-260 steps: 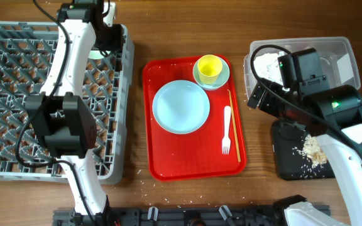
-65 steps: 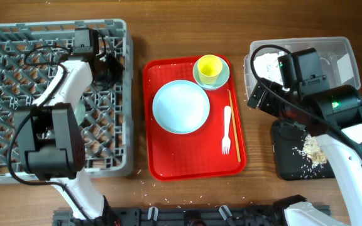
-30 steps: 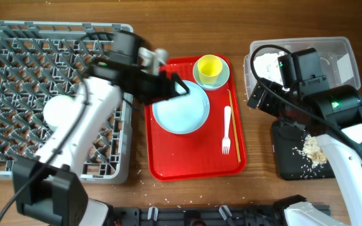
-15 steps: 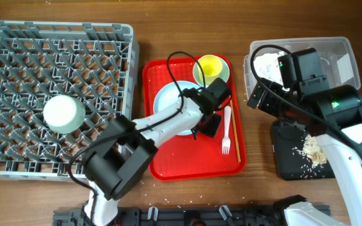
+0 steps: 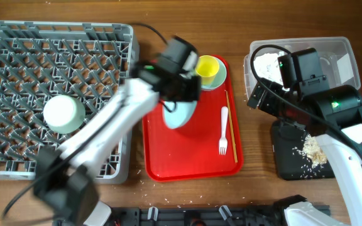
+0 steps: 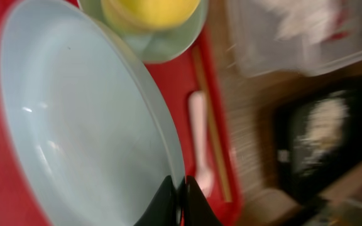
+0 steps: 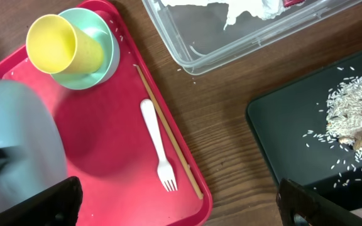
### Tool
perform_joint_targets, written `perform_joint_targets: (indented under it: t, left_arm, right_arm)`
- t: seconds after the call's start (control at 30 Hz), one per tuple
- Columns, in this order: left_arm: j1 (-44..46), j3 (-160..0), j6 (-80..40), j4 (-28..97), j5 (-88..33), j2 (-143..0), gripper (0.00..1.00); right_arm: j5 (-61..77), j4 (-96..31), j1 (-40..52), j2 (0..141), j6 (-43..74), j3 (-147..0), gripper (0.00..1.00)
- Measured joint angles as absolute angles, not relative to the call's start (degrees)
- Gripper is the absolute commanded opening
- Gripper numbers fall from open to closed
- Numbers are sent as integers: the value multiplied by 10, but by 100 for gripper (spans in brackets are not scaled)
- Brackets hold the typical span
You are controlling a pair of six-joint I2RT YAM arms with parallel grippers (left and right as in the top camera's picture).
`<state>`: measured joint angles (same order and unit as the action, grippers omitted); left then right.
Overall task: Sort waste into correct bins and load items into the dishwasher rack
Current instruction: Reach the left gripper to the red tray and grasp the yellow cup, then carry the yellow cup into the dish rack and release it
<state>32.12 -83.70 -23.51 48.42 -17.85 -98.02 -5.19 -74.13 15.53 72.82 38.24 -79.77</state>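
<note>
Left arm reaches over the red tray [image 5: 193, 157], its fingers [image 6: 163, 204] clamped on the rim of the light-blue plate [image 5: 176, 115], which stands steeply tilted and glossy between them. Right fingers [image 7: 43, 202] spread wide.

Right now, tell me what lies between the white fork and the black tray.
In the right wrist view: the thin wooden stick beside the fork, the red tray's rim, then wooden table up to the black tray.
</note>
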Motion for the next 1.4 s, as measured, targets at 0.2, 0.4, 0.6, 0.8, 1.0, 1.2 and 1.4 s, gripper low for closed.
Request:
perform_joint_targets:
  t: [0.2,0.4,0.6,0.8,1.0,1.2,1.4]
  left_arm:
    - [190,-849,-239,459,-223,-822,4]
    - [32,-850,-213,415,-366,-851,4]
    - [-62,-850,-162,410,-496,-978,41]
    - [-97,-850,-145,454,-500,-981,87]
    - [-126,-849,-142,507,-356,-828,77]
    - [114,-852,-126,506,-279,-771,77]
    - [303,-854,-113,352,-189,-956,69]
  right_arm:
    - [-52,-741,155,728,382,-798,100]
    - [-52,-740,155,728,382,-798,100]
    - [-52,-739,155,728,382,-798,100]
    - [-52,-738,155,728,382,-798,100]
    - [-52,-737,155,728,382,-798,100]
    - [-52,-737,155,728,382,-798,100]
    - [-52,-737,155,728,382,-798,100]
